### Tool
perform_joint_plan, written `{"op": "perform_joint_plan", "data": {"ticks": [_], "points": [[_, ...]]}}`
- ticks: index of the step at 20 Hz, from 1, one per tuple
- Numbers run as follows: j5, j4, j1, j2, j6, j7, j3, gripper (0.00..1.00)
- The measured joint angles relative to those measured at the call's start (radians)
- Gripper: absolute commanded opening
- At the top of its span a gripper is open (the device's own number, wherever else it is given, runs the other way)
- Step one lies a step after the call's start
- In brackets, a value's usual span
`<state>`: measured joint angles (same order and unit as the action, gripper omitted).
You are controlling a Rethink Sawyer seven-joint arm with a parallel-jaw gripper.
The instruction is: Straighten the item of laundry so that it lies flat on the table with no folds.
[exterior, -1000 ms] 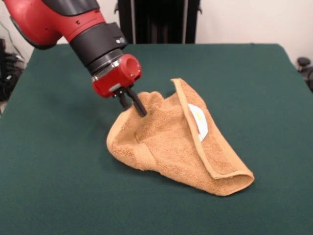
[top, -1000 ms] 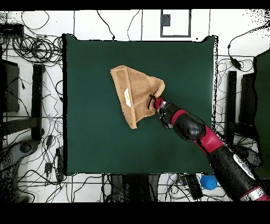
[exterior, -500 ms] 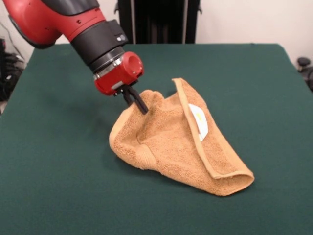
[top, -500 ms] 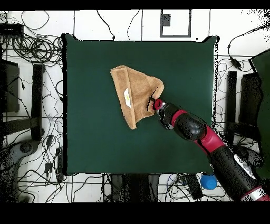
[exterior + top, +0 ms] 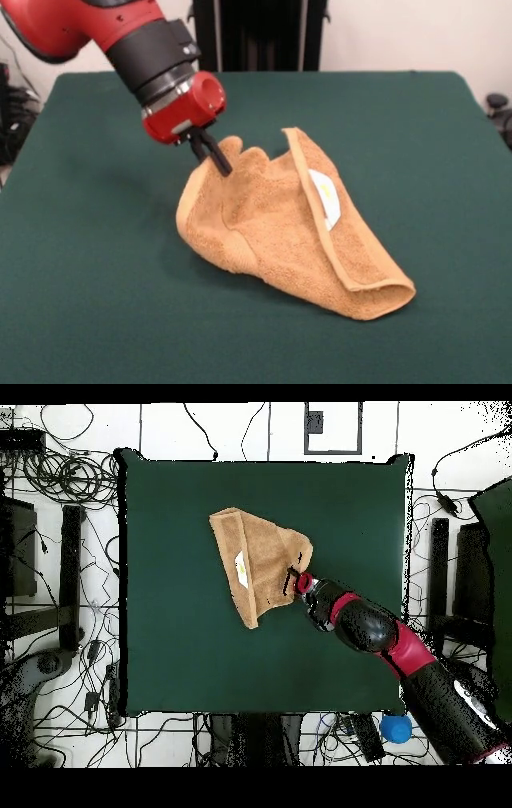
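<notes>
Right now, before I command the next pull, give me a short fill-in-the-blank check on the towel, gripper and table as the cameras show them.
1. The gripper is shut on a raised ____ of the towel.
2. The towel is still ____, not flat.
3. The care label on the towel is coloured ____.
4. The table cloth is dark ____.

Missing words: edge; folded; white; green

Soft, even light fills the front view, bright without harshness. The towel [image 5: 292, 232] casts only a faint shadow onto the table [image 5: 96, 304] along its lower left edge. A small highlight shines on the arm's red shell at upper left. The overhead view is darker on the cloth, with no glare.
</notes>
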<state>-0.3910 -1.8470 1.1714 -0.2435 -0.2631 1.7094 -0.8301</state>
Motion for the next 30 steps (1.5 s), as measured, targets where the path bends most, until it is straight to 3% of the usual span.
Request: {"op": "perform_joint_plan", "data": {"ticks": [9, 13, 22, 30], "points": [[-0.001, -0.155, 0.014, -0.241, -0.007, 0.000, 0.036, 0.00], [-0.002, -0.176, 0.014, -0.322, -0.036, 0.000, 0.061, 0.00], [-0.002, -0.175, -0.010, -0.414, -0.101, 0.000, 0.116, 0.00], [-0.002, -0.169, -0.018, -0.419, -0.101, 0.000, 0.145, 0.00]]}}
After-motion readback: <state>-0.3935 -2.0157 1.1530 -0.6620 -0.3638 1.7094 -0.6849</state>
